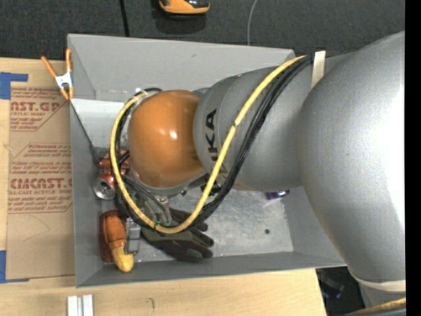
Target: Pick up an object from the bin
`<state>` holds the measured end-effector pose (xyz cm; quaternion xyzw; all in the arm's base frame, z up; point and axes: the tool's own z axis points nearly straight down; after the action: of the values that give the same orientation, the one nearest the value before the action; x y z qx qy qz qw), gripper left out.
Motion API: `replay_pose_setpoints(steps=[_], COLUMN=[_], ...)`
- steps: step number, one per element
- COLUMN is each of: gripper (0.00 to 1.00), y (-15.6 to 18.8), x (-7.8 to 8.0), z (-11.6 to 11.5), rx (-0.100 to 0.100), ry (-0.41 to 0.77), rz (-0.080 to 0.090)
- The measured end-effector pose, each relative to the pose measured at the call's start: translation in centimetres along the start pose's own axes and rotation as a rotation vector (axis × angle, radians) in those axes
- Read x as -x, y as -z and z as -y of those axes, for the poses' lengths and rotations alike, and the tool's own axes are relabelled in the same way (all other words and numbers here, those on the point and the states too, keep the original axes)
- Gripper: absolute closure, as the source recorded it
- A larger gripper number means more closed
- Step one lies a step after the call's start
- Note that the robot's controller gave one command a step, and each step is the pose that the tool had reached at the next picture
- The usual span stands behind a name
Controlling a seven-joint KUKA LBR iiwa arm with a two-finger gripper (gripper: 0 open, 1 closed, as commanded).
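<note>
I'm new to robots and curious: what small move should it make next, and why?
Probably ease straight down: the gripper hangs over the dark glove-like thing at the bin's lower left, with nothing seen in its grasp.

light: bright, from above | glare: white spot on orange cover [164, 140] | shadow: dark under arm [342, 143] on bin [256, 224] floor

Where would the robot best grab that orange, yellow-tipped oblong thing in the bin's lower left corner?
Probably across the orange middle of the oblong thing, straight down from above. It lies flat along the bin's left wall, so its narrow width suits a pinch. The wall is close on one side and a black glove-like thing on the other, so room looks tight.
</note>
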<state>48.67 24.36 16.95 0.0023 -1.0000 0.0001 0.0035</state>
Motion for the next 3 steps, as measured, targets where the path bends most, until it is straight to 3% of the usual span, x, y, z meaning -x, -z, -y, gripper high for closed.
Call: replay_pose_setpoints(steps=[1,2,3], gripper=[0.00,0.00,1.00], y=[0.5,-6.6,-9.9], x=[0.2,1.1,1.1], z=[0.1,3.1,5.3], rx=[0.002,0.002,0.003], ry=[-0.003,0.039,-0.094], rz=[0.007,0.012,0.009])
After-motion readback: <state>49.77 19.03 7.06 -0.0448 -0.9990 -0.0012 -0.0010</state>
